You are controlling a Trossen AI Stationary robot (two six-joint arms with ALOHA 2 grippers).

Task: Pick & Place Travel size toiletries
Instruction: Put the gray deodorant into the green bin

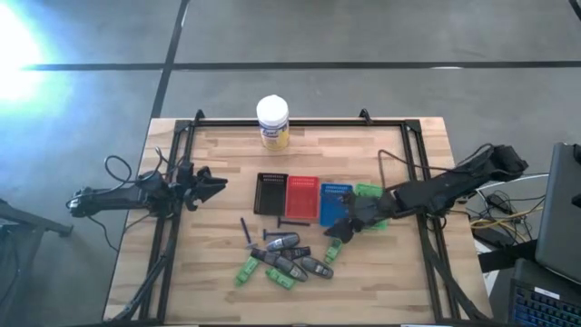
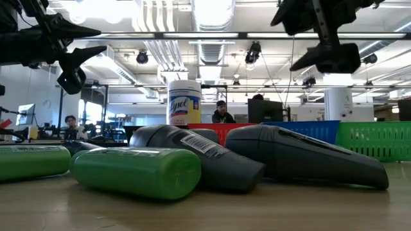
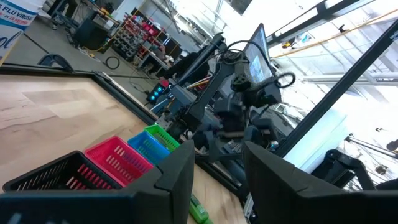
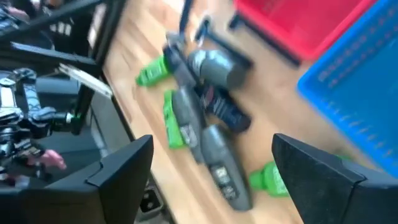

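Observation:
The travel size toiletries lie in a loose pile on the wooden table's near middle: grey mini bottles, bright green tubes, dark sticks. One green tube lies apart at the pile's right. My right gripper hovers open above the table between the pile and the blue tray, its fingers wide apart with nothing between them. My left gripper waits open at the table's left, held up off the table.
Black, red, blue and green trays stand in a row at mid-table. A white-capped yellow jar stands at the far edge. A black frame runs round the table. People sit in the room behind.

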